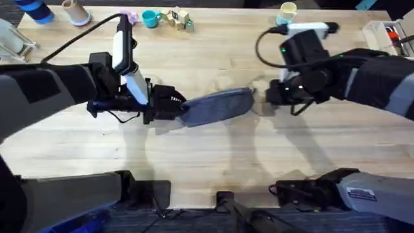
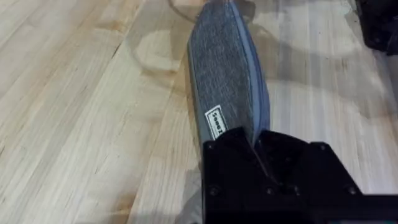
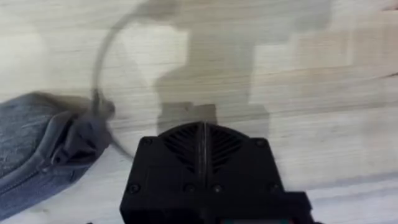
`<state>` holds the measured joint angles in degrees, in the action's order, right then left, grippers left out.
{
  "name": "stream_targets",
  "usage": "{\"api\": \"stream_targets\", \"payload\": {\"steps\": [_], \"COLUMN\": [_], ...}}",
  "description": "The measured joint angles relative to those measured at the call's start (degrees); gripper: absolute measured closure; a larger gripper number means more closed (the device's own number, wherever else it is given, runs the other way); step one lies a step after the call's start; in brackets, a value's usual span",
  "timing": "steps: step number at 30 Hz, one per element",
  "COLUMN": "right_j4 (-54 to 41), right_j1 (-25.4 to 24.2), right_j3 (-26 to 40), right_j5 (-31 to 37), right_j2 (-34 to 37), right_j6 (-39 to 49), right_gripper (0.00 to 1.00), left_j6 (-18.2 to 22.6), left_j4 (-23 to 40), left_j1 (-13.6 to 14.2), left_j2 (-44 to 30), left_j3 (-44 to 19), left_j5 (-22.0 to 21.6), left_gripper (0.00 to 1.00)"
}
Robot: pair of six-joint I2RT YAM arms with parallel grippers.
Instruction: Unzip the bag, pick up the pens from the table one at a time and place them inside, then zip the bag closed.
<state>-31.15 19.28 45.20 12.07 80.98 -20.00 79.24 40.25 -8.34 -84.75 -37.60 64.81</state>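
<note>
Black fingers of the left gripper, closest to the left wrist lens: clamped together on one end of the bag, pinching a fold of its grey fabric just past the small white label.

Bag: long grey pouch, its near end held up off the table, its long axis running straight away from the left gripper toward the right gripper. Zipper seam along the upper edge; looks closed for most of its length, though the pull itself cannot be made out with certainty.

Right gripper, seen from its own wrist camera: fingers pressed together with nothing between them. The bag's far end lies just beside it, off to one side, apart from the fingers; a crumpled tab of fabric sits at that end, nearest the fingertips.

Pens: none can be picked out on the table around either gripper.

Relation governing the next move, as judged: the left arm anchors one end; the right arm is the nearer one to the free end. To work the zipper it would need to shift sideways onto that tab and then travel along the pouch's long axis, toward or away from the left gripper. Zipping or unzipping cannot be determined.
</note>
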Motion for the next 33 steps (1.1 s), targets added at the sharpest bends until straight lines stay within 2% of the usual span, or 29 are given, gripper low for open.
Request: {"api": "stream_targets", "payload": {"steps": [3,4,5,10,11,16,21,23,26,27,28,33], "right_j4": [-0.4,-0.3,-0.4,-3.8,-4.6,-7.6,-7.6,-8.0,-8.2,-8.4,-8.5,-8.8], "right_j1": [-2.0,-1.9,-1.7,-0.1,0.5,3.9,6.2,6.5,6.9,7.0,7.2,8.2], "right_j3": [-0.3,-0.2,0.0,5.1,6.6,12.8,15.1,15.1,15.1,15.1,15.1,15.1], "right_j5": [2.8,3.2,3.5,4.3,4.3,4.6,4.6,4.6,4.7,4.7,4.7,4.7], "right_j2": [0.0,0.0,0.0,0.0,-0.1,-3.2,-6.6,-7.1,-7.1,-7.2,-7.2,-8.0], "right_j6": [-0.6,-0.8,-0.8,-0.8,-0.8,-0.8,-0.8,-0.8,-0.8,-0.8,-0.8,-0.8], "right_gripper": [0.971,0.94,0.836,0.11,0.036,0.006,0.005,0.005,0.006,0.006,0.005,0.005], "left_j6": [0.0,0.0,0.0,0.0,0.0,0.0,0.0,0.0,0.0,-0.1,-0.2,-0.2], "left_j4": [0.0,0.0,-0.1,-0.4,-0.5,-0.7,-0.7,-0.9,-0.9,-0.9,-0.8,-1.4], "left_j1": [0.0,0.0,0.0,-0.1,-0.1,-0.1,-0.1,-0.1,-0.2,-0.3,-0.3,-0.3], "left_j2": [0.0,0.0,0.0,0.0,0.0,0.0,0.0,0.0,0.0,0.0,0.0,0.0], "left_j3": [0.0,0.0,0.0,0.0,0.0,0.0,0.0,0.0,0.0,0.0,0.0,0.0], "left_j5": [-0.1,-0.1,-0.1,-0.1,-0.1,-0.1,-0.1,0.1,0.2,0.2,0.2,0.1], "left_gripper": [0.956,0.956,0.956,0.956,0.956,0.956,0.931,0.668,0.193,0.065,0.022,0.008]}}
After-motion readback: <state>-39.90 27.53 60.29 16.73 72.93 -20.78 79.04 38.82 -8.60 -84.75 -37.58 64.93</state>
